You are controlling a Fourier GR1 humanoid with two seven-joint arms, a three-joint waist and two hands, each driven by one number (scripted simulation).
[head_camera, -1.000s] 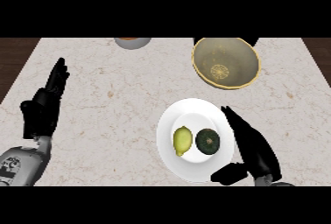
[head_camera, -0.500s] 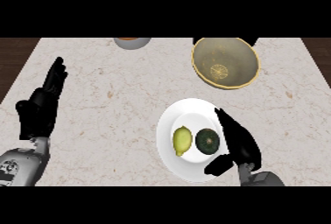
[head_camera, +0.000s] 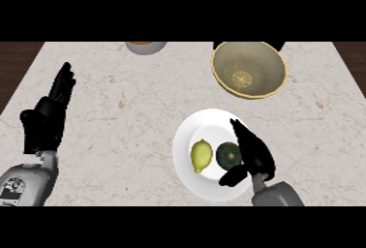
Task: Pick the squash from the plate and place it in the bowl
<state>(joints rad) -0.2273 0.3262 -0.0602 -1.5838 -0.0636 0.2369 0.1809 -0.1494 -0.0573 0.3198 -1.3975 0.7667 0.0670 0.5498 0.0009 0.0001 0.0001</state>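
Note:
A white plate (head_camera: 207, 126) lies at the counter's near right and holds a dark green round squash (head_camera: 228, 154) beside a yellow lemon (head_camera: 202, 155). My right hand (head_camera: 253, 154) is over the plate, open, its straight fingers lying against the squash's right side and its thumb below the squash. The tan bowl (head_camera: 250, 69) stands at the far right, apart from the plate. My left hand (head_camera: 49, 116) rests open at the left, fingers up.
A grey dish (head_camera: 145, 47) with something orange in it sits at the counter's far edge, cut off by the view's top. Dark wood shows past the counter's left and right edges.
My right hand has slid left across the plate until it reaches the squash's side. The left hand has barely shifted. Squash and lemon stay in place.

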